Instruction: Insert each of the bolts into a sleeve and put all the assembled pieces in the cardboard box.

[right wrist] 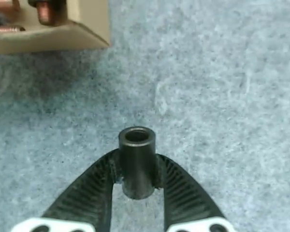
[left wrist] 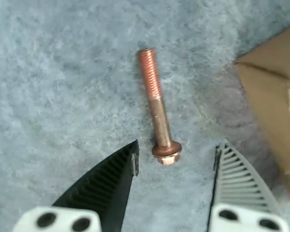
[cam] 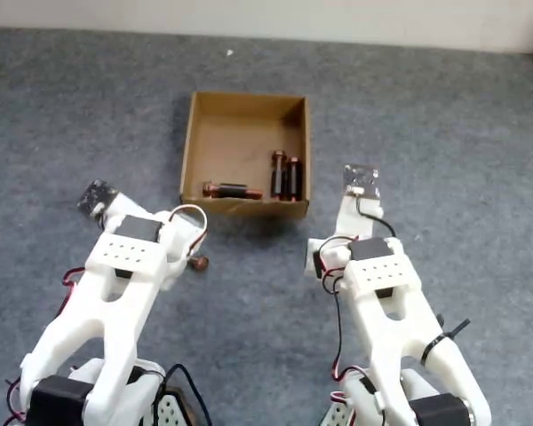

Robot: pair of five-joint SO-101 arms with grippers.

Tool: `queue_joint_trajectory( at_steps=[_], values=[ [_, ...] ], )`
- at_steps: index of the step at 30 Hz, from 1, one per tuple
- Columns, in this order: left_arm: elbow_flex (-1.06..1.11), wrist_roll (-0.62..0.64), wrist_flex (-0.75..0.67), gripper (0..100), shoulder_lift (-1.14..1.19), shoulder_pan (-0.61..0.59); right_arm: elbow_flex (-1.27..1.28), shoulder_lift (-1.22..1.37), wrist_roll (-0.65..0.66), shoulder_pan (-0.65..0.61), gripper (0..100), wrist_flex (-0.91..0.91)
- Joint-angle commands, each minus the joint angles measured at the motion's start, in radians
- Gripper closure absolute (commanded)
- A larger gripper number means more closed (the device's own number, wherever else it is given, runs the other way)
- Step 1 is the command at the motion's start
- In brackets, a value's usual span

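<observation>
Sleeve point(right wrist: 137, 145) sits clamped in my right gripper point(right wrist: 137, 164) near the cardboard box point(right wrist: 63, 35). My left gripper point(left wrist: 179, 147) gapes wide about a bolt point(left wrist: 157, 108) lying on carpet point(left wrist: 63, 72).

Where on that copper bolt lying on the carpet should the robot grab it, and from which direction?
Probably grip the bolt on its plain shank, near the flanged head, coming down from above with fingers across its length. It lies flat on the carpet, head between the tips of the open left tool. That leaves the threaded end free for the sleeve in the right tool.
</observation>
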Motion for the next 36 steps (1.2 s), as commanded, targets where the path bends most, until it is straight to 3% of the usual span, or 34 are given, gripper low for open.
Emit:
queue_joint_trajectory(
  at_steps=[1, 10, 14, 18, 24, 29, 36],
  values=[
    [-0.045, -0.278, 0.028, 73, -0.027, 0.01, -0.007, -0.041, -0.002, 0.015, 99.5, -0.025],
    [-0.107, -0.936, 0.028, 74, -0.027, -0.142, -0.007, -0.041, -0.002, 0.015, 99.5, -0.025],
    [-0.145, -1.332, 0.023, 74, -0.021, -0.217, -0.007, -0.041, -0.002, 0.015, 99.5, -0.025],
    [-0.147, -1.706, 0.029, 74, -0.018, -0.189, -0.007, -0.041, -0.002, 0.015, 99.5, -0.025],
    [-0.142, -2.073, 0.029, 74, -0.016, -0.128, -0.007, -0.041, -0.002, 0.015, 99.5, -0.025],
    [-0.14, -2.262, 0.031, 74, -0.013, -0.093, -0.007, -0.041, -0.002, 0.015, 99.5, -0.025],
    [-0.176, -2.384, 0.06, 74, 0.13, -0.044, -0.007, -0.041, -0.002, 0.015, 99.5, -0.025]
  ],
)
